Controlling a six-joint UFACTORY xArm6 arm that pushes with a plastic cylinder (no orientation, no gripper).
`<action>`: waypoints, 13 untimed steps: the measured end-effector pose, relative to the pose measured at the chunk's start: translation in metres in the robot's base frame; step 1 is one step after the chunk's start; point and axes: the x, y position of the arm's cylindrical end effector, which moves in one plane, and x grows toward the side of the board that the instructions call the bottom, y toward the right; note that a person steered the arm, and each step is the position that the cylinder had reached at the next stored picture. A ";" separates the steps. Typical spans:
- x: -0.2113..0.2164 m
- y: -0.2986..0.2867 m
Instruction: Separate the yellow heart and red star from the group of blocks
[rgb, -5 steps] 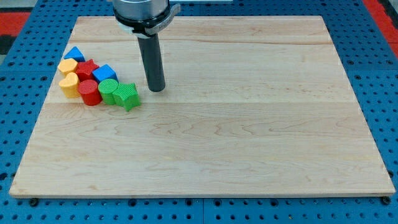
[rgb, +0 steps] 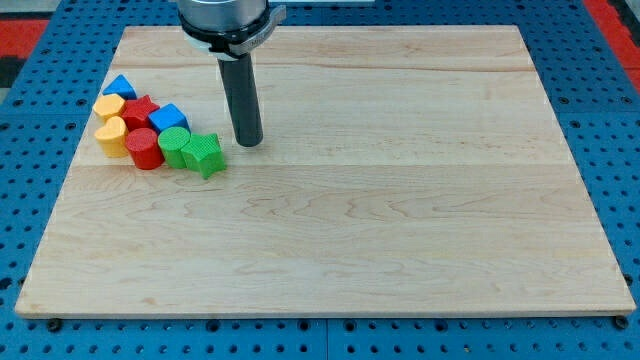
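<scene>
Rod beside the block cluster on the pale wooden bench (rgb: 400, 200).
My tip (rgb: 249, 143) stands just right of the green star block (rgb: 205, 154), apart; red star block (rgb: 140, 108) and yellow heart block (rgb: 111, 134) sit left of it, half hidden among neighbours.

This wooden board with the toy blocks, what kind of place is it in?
Probably a robotics lab bench. A wooden board lies on a blue pegboard surface, a dark rod ending in my tip stands beside a cluster of coloured blocks.
</scene>
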 end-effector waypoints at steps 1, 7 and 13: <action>0.023 0.028; 0.041 -0.172; -0.060 -0.084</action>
